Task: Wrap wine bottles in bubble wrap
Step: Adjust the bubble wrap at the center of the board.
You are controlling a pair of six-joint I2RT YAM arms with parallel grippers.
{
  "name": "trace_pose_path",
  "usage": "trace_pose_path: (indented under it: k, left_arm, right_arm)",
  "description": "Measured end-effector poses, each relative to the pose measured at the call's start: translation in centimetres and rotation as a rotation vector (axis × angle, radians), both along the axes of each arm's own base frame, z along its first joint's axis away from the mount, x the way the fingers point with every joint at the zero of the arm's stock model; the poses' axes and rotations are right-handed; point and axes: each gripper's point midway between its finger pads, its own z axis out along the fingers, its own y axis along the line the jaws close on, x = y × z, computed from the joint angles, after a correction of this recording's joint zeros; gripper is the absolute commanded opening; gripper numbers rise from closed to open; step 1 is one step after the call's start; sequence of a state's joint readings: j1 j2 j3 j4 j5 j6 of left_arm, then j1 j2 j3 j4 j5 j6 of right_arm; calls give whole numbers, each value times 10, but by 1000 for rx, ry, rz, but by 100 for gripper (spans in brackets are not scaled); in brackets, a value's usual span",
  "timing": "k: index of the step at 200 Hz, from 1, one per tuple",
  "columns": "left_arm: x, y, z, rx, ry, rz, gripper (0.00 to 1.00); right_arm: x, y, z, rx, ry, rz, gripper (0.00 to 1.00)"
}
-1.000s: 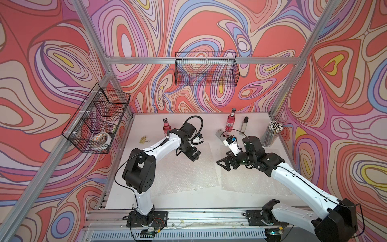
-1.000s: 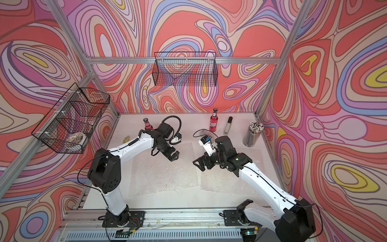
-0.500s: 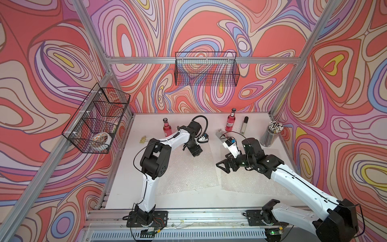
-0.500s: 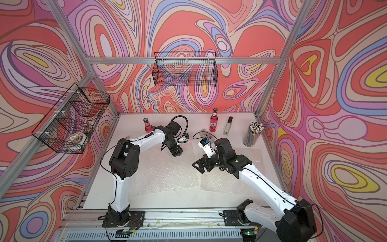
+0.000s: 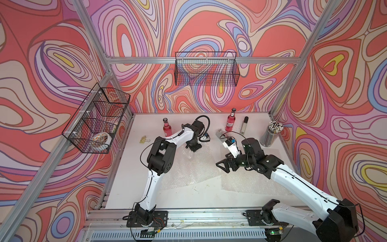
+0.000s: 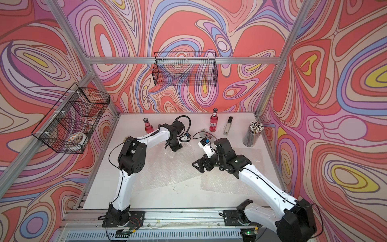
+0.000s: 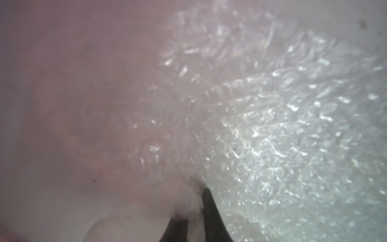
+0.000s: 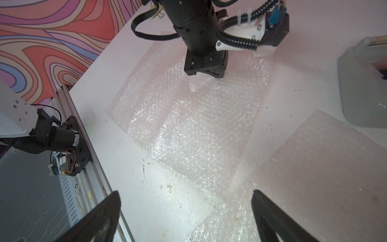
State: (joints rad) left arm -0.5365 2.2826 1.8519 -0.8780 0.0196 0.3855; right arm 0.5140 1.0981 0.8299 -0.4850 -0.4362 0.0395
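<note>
Wrapping is barely starting: the left gripper (image 5: 192, 150) is pinching a bubble wrap sheet (image 5: 188, 172) at its 12 o'clock corner, the right gripper (image 5: 221, 167) is hanging spread, and the 11 o'clock wine bottle (image 5: 167, 130) and the 1 o'clock wine bottle (image 5: 230, 123) are standing bare.

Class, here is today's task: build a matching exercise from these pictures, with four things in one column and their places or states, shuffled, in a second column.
Column one:
1. left gripper
2. right gripper
3. wine bottle by the silver bar
4. pencil cup

Column two:
a. open, above the table
b. upright, at the back of the table
c. shut on a bubble wrap sheet
d. near the table's right edge

Pairs: 1-c, 2-a, 3-b, 4-d.
</note>
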Motion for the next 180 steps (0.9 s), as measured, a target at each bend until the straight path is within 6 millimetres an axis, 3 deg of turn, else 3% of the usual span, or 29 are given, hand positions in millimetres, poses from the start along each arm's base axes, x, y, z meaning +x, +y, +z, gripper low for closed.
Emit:
trace_pose_path:
  k: [42, 85, 117, 140, 160, 180]
  left_arm:
    - [1, -1, 18, -23, 30, 196, 0]
    - [-30, 3, 45, -167, 152, 504, 0]
    - [-49, 33, 75, -331, 167, 843, 0]
    - [-48, 53, 94, -448, 120, 1080, 0]
    - [-61, 69, 94, -507, 86, 1262, 0]
    - [-81, 91, 79, -527, 63, 1467, 0]
  right_arm:
    - [3, -2, -5, -8, -5, -15, 98]
    - [5, -2, -11, -1, -6, -31, 98]
    - [8, 1, -13, 31, -13, -44, 98]
    - [10, 6, -16, 61, -10, -43, 98]
    - [12, 9, -19, 77, -6, -43, 98]
    - [14, 11, -17, 89, -11, -41, 98]
